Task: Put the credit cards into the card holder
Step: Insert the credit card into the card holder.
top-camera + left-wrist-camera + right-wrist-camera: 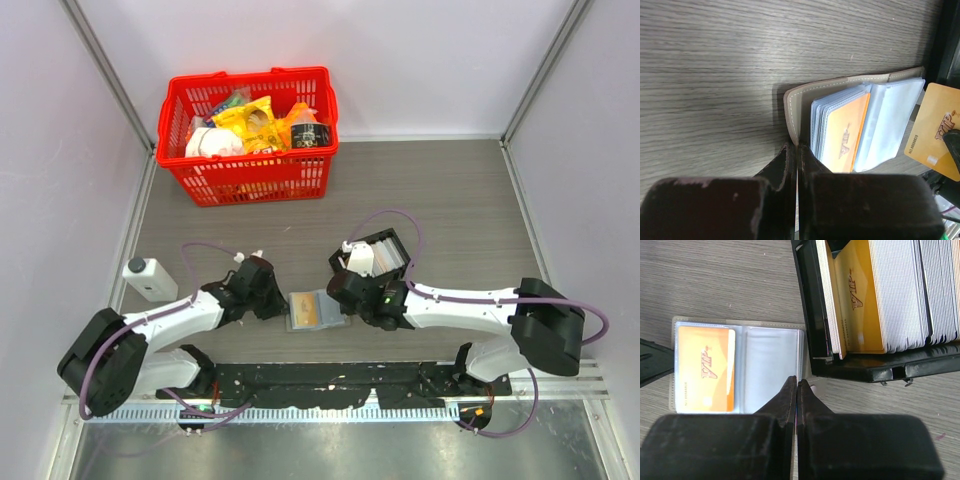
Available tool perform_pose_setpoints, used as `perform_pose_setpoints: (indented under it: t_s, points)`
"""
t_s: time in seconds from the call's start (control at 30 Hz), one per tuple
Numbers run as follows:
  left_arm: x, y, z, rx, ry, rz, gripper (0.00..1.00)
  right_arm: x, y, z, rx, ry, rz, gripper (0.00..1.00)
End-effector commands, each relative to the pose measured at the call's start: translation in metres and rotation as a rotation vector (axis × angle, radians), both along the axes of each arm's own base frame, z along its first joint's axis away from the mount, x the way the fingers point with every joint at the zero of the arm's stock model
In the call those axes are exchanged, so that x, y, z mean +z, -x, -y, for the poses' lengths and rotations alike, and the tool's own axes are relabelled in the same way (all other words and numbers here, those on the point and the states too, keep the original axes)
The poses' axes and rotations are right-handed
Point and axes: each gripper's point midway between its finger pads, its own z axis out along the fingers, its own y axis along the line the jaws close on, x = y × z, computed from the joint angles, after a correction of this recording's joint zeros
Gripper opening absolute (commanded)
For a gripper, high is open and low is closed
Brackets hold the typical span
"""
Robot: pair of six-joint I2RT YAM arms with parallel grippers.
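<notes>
Orange card (705,367) sits in one clear pocket of the card holder (770,365), which lies open and flat on the table (450,200) between the arms. The pocket beside it looks empty. More credit cards (900,290), mostly white, stand in the black tray (807,315) just beside it. So I'd say one in, stack to go. Left gripper (792,149) is closed, tip at the holder's cover edge; can't tell if it pinches it. Right gripper (796,384) is closed on an orange card. The table is grey wood-grain with pale walls around it, red basket (250,170) at the back.
</notes>
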Motion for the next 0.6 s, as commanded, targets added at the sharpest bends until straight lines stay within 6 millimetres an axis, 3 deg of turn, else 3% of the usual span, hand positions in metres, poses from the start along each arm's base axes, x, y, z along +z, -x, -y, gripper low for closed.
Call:
perform_pose_setpoints:
  t_s: [0.0,0.27,0.57]
  points:
    - [-0.03,0.026,-0.041,0.024,-0.184,-0.081,0.0,0.002,-0.003,-0.003,-0.017,-0.007,0.015,0.01]
    - [-0.031,0.023,-0.037,0.016,-0.177,-0.086,0.0,-0.008,0.001,-0.018,0.021,-0.028,-0.015,0.01]
    - [-0.031,0.022,-0.034,0.011,-0.165,-0.084,0.0,-0.003,0.003,-0.036,0.072,-0.007,0.002,0.01]
